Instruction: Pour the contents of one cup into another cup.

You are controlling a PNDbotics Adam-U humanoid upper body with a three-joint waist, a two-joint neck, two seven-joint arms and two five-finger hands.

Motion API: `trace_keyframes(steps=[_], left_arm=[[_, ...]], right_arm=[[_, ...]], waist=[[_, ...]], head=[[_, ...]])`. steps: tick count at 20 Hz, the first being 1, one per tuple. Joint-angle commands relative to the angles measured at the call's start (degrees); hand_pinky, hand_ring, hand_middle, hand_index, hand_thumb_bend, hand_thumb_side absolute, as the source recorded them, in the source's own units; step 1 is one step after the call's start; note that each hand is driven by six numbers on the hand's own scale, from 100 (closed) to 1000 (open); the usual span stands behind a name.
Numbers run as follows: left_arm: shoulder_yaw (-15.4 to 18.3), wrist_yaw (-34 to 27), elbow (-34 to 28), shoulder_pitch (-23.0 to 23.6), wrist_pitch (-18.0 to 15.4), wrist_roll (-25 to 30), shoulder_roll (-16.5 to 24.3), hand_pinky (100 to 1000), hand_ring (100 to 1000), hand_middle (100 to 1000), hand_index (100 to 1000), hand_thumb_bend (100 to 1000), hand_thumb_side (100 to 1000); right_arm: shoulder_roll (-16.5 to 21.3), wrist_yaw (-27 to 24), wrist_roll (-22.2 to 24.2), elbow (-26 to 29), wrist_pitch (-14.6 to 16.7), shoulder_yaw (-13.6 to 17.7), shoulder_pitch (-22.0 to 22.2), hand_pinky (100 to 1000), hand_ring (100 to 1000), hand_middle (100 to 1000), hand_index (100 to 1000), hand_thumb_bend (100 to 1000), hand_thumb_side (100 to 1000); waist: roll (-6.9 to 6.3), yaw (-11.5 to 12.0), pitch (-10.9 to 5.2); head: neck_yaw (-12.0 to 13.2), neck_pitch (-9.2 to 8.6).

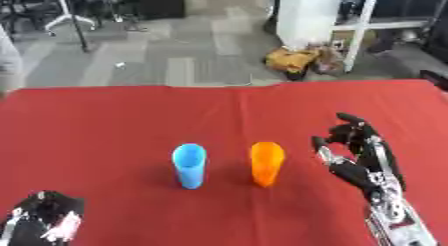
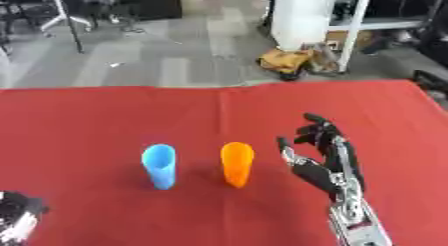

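A blue cup [image 1: 190, 165] stands upright near the middle of the red table [image 1: 105, 120]. An orange cup [image 1: 267, 163] stands upright just to its right, a small gap between them. I cannot see what either cup holds. My right hand [image 1: 360, 151] is raised to the right of the orange cup, open, with thumb and fingers spread toward it and not touching it. My left hand [image 1: 44, 220] is raised at the lower left corner, far from both cups; its fingers are unclear.
The red cloth covers the whole table, whose far edge [image 1: 219, 85] runs across the upper part of the view. Beyond it lie a grey floor, a yellow object [image 1: 293, 60] and white furniture legs [image 1: 359, 35].
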State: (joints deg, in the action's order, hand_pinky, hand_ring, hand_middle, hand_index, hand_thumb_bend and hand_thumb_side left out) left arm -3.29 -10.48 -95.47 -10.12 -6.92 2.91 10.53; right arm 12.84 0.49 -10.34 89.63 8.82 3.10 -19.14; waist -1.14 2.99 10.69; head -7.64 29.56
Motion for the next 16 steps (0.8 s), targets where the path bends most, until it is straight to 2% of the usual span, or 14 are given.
trace_keyframes(steps=[1, 5, 11, 16], left_arm=[[-0.12, 0.47, -1.21, -0.75, -0.06, 0.49, 1.09, 628, 373, 392, 522, 318, 100], [-0.63, 0.76, -1.08, -1.13, -0.08, 0.98, 1.74, 630, 382, 403, 531, 340, 100], [-1.36, 0.81, -0.96, -1.75, -0.19, 1.53, 2.28, 634, 395, 416, 543, 356, 100], [-2.05, 0.84, -0.84, -2.50, -0.17, 2.07, 2.70, 639, 412, 434, 552, 367, 100]], right_arm=[[1.36, 0.92, 1.13, 0.79, -0.07, -0.20, -0.99, 761, 570, 566, 826, 388, 100], [2.40, 1.45, 3.42, -0.70, -0.19, -0.73, -2.00, 760, 577, 575, 838, 416, 108], [3.36, 1.76, 7.12, -4.73, 0.26, -1.89, -3.16, 764, 595, 596, 862, 453, 168], [3.28, 2.43, 9.71, -7.54, 0.90, -2.40, -3.43, 797, 672, 679, 910, 480, 205]], waist=[[-0.12, -0.08, -0.68], [-0.11, -0.05, -0.73], [-0.15, 0.03, -0.81], [-0.18, -0.01, -0.86]], head=[[-0.06, -0.27], [-0.26, -0.27], [-0.49, -0.36], [-0.51, -0.39]])
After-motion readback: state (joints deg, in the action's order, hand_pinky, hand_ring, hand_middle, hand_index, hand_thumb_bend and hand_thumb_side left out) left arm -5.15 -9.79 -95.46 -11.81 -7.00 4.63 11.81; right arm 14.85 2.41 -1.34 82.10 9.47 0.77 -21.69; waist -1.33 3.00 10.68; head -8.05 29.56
